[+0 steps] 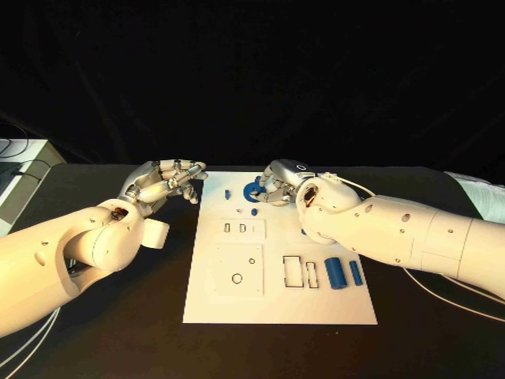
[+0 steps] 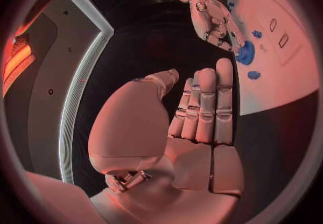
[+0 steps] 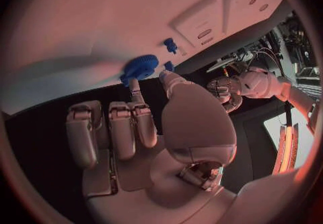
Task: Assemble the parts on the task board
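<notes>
Blue against the white task board, a round gear-like part sits at the board's far end, right at the fingertips of the right hand in the head view. That hand reaches in from the far right corner with its fingers bent down around the part; whether they actually pinch it I cannot tell. The left hand hovers beside the board's far left corner over the black table, fingers loosely curled, holding nothing.

In the left wrist view, the left hand lies flat, fingers straight and together, well short of the round part, which the right hand touches.

In the right wrist view, one finger of the right hand extends to the round part; the others curl back.
</notes>
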